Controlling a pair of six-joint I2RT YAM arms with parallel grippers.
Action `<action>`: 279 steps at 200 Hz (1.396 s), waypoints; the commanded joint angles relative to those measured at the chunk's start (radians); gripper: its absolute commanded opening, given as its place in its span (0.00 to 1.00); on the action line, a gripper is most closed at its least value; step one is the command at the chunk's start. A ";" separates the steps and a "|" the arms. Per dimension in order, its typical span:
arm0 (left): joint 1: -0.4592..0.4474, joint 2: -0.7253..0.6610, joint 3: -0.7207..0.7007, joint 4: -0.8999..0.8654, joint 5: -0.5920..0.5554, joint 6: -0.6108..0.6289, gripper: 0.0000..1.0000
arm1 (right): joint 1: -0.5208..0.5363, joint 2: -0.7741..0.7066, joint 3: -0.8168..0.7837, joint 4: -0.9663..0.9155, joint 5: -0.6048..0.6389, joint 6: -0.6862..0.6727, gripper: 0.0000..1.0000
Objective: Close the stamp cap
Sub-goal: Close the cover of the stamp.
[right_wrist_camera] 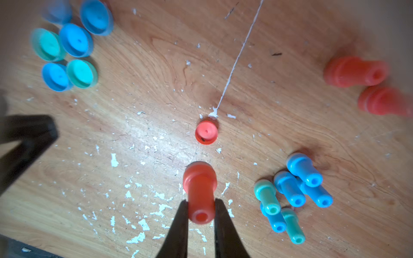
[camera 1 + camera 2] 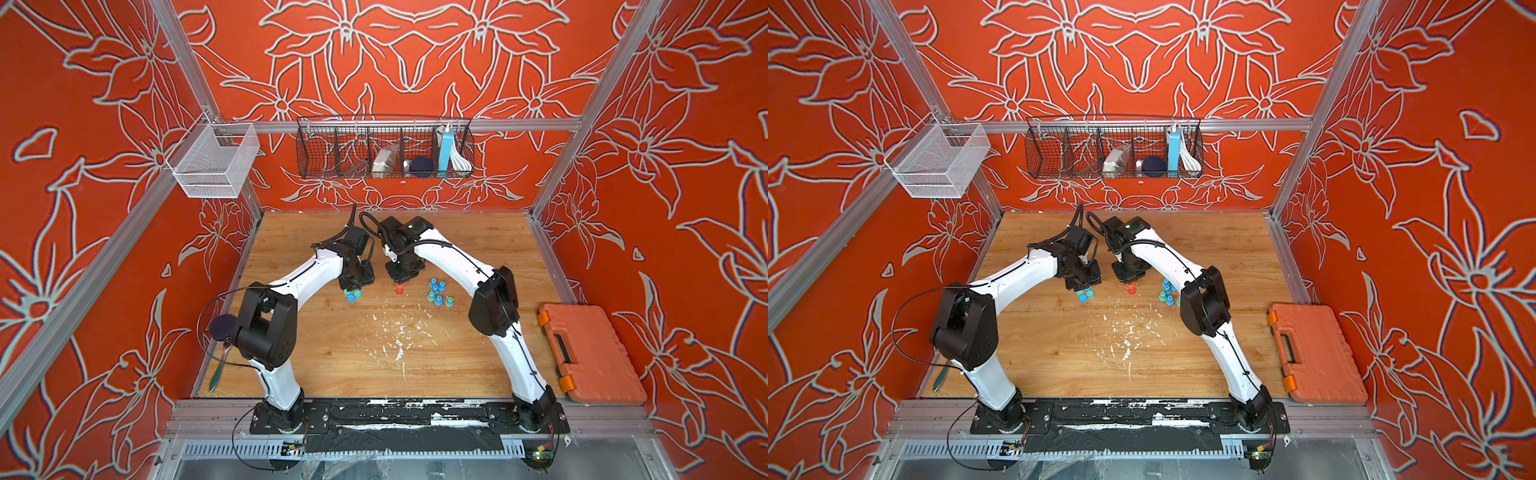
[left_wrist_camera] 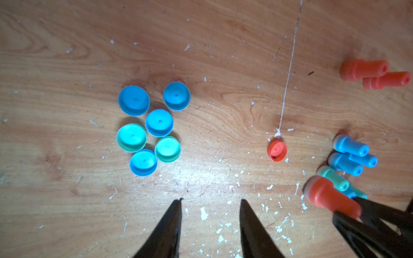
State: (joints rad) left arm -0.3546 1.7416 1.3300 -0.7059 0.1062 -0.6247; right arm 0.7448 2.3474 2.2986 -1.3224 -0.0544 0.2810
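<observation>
Right wrist: right fingers (image 1: 178, 225) tight around red stamp (image 1: 200, 187) near red cap (image 1: 206, 132); left fingers (image 3: 167, 227) apart

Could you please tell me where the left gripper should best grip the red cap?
Probably its outer wall, pinched across from straight above: the cap lies flat, seemingly mouth up, apart from the rest, and this leaves the mouth free for the stamp.

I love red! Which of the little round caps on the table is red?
The small red round plastic cap lying alone; the six clustered caps are blue or green.
</observation>
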 commanded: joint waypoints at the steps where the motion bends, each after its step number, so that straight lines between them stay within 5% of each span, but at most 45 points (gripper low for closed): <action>1: 0.004 -0.035 -0.017 -0.001 -0.011 0.012 0.43 | 0.009 0.029 0.092 -0.076 0.037 0.028 0.13; 279: 0.041 -0.071 -0.055 -0.003 -0.009 0.030 0.43 | 0.016 0.171 0.117 -0.062 0.048 0.041 0.12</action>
State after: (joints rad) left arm -0.3252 1.7061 1.2919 -0.7013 0.1062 -0.6014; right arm 0.7536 2.4840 2.4222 -1.3746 -0.0261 0.3027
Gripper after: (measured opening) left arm 0.433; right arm 0.193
